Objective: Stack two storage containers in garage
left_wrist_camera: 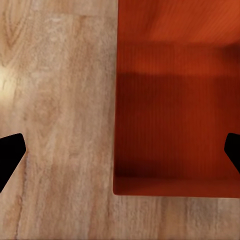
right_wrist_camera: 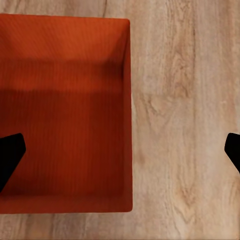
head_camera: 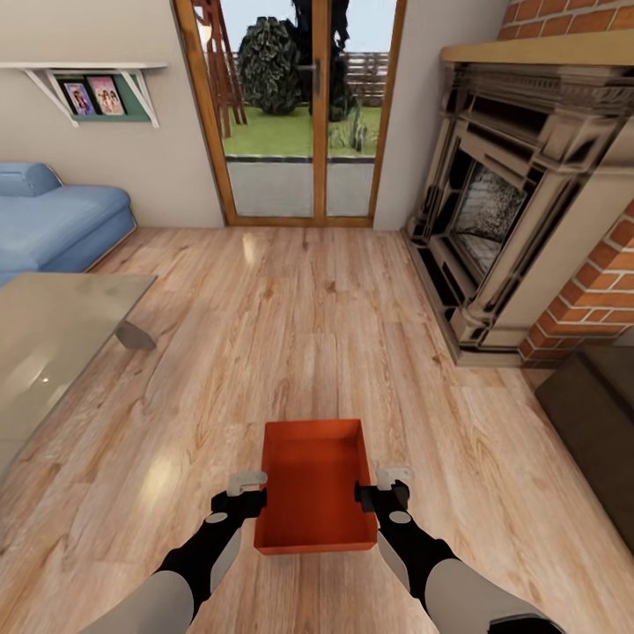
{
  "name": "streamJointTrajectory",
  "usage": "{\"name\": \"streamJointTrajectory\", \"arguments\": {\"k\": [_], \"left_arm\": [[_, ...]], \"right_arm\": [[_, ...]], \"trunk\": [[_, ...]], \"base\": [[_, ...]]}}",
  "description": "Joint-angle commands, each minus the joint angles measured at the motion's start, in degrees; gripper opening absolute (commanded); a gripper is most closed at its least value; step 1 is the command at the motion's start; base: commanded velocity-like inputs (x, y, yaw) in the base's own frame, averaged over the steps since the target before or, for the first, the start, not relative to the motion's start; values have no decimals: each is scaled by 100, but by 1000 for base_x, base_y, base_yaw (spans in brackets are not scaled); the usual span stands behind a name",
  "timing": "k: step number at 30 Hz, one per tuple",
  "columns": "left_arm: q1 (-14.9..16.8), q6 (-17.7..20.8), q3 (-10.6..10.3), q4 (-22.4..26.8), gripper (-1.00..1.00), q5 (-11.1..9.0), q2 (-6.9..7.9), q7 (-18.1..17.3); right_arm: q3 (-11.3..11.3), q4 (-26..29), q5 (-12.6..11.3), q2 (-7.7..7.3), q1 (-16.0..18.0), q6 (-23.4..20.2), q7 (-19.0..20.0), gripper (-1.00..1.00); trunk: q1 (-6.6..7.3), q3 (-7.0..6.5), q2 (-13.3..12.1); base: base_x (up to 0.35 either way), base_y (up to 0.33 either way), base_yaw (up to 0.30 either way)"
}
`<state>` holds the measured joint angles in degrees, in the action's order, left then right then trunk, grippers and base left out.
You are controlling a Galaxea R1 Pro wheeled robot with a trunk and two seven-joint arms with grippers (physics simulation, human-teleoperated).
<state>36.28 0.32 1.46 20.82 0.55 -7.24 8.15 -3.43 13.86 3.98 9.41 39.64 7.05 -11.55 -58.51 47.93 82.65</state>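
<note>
Straddling one orange-red storage container [head_camera: 313,482] on the living room wood-plank floor [head_camera: 291,326], left gripper [head_camera: 247,490] and right gripper [head_camera: 382,486] at its two long walls. Both spread wide in the wrist views, one fingertip [left_wrist_camera: 10,156] out over floor, the other over the bin; couldn't tell contact. Fireplace [head_camera: 519,220] right, glass table [head_camera: 53,335] left, glass doors [head_camera: 295,110] ahead.

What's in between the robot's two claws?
The orange-red storage container sits between the left claw and right claw in the head view, on the wood-plank floor.
</note>
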Motion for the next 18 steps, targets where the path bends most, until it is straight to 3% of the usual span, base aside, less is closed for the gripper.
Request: {"name": "streamJointTrajectory", "arguments": {"k": [1, 18], "left_arm": [[2, 3, 16, 2, 100, 6, -4, 11], [2, -5, 21, 13, 100, 7, 3, 13]], "right_arm": [[-35, -6, 41, -1, 3, 0, -48, 100], [-1, -39, -25, -8, 5, -2, -41, 100]], "trunk": [[-22, 22, 44], [-396, 327, 725]], "base": [[0, 0, 0], [0, 0, 0]]}}
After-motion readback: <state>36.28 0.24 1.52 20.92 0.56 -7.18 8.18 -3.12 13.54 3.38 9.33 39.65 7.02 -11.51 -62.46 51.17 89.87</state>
